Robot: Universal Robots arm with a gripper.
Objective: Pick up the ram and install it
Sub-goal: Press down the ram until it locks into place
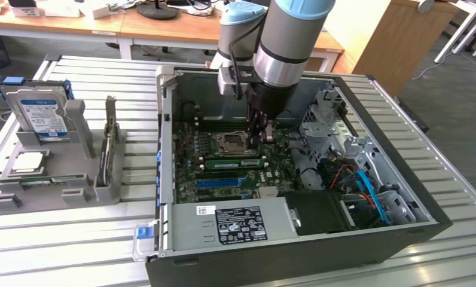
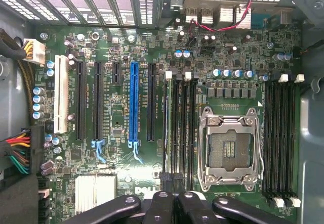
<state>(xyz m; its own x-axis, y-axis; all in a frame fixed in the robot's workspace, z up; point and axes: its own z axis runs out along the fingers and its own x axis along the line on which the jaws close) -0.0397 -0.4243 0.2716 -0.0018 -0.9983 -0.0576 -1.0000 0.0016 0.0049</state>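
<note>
Claw (image 1: pixel 258 139) closed, nothing visible in it, above the ram (image 1: pixel 236 162). Ram sits in its slot beside the CPU socket (image 1: pixel 231 143), long axis running exterior view's left-right. Case walls (image 1: pixel 166 137) are close.

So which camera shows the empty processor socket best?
The wrist view: the processor socket is seen straight on and whole, with its metal frame and contacts plain. The exterior view shows the socket at a slant, with the arm close beside it.
</note>
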